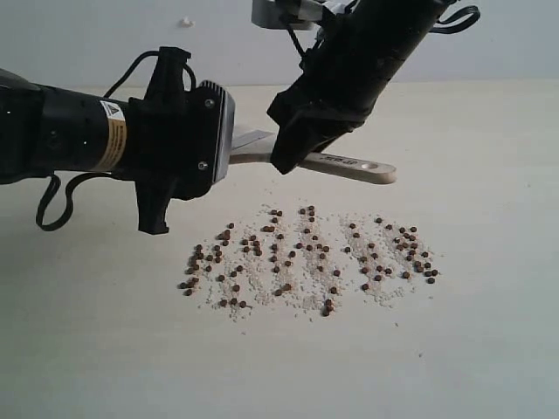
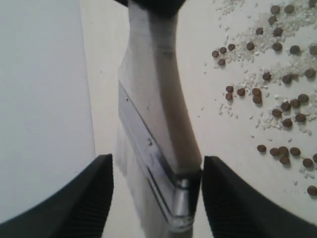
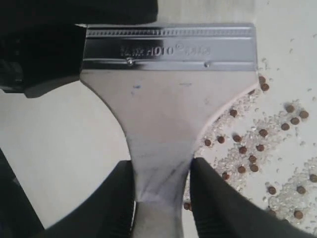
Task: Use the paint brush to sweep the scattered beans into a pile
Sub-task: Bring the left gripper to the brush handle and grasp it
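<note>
Holds the paint brush (image 1: 349, 164) above the bench (image 1: 489, 332), behind the strewn beans (image 1: 306, 257): right claw (image 3: 161, 198) clamped on the handle's neck, left claw (image 2: 157, 166) spread astride the metal band (image 3: 168, 47). Seems light, stiff-handled, soft-bristled; best gripped firmly at that smooth neck.

Pale table (image 1: 489, 332) under scattered beans (image 1: 292, 254) and whitish grains (image 1: 306, 295)

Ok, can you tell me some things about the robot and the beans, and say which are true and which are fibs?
The beans sit in one neat pile. False: they lie scattered across the table.
The right pincer grips the paint brush by its wooden handle. True.
The left pincer is squeezed shut on the paint brush. False: its fingers stand open on either side of the metal band.
Whitish grains lie mixed among the beans. True.
</note>
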Robot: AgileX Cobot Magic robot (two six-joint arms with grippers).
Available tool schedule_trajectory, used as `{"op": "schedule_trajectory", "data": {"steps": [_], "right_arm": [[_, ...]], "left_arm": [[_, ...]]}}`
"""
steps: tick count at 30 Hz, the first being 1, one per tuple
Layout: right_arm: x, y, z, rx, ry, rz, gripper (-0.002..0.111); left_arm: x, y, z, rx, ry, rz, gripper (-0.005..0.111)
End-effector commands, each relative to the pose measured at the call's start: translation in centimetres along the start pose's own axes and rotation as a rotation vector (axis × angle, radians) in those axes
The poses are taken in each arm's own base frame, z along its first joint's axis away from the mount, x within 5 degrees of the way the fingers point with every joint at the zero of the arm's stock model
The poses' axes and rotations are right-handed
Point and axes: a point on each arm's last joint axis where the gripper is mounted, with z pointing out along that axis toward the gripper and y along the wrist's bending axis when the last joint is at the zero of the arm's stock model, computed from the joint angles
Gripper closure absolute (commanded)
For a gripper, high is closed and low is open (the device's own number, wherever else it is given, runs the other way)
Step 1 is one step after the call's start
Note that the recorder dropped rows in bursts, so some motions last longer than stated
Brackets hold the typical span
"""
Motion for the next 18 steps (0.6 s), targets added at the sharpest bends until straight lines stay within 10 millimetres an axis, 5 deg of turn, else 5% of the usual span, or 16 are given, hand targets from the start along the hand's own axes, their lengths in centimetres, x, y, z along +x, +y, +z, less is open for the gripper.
{"op": "schedule_trajectory", "data": {"steps": [1,4,10,15,18], "right_arm": [[-0.24,0.19,-0.2,-0.014,-0.011,0.002,0.108],[-0.24,0.19,-0.2,-0.014,-0.011,0.002,0.108],[-0.32,0.32,-0.21,-0.028,-0.02,0.011,0.108],[-0.56,0.67,-0.23,-0.067,-0.046,0.03,0.108],[-0.58,0.7,-0.23,-0.07,-0.047,0.037,0.099]], "left_arm": [[-0.06,0.07,0.53,0.003,0.005,-0.026,0.053],[-0.08,0.09,0.57,0.003,0.003,-0.026,0.063],[0.01,0.06,0.57,0.006,0.012,0.053,0.104],[0.01,0.07,0.57,0.006,0.013,0.051,0.107],[0.09,0.09,0.57,0.004,0.022,0.051,0.107]]}}
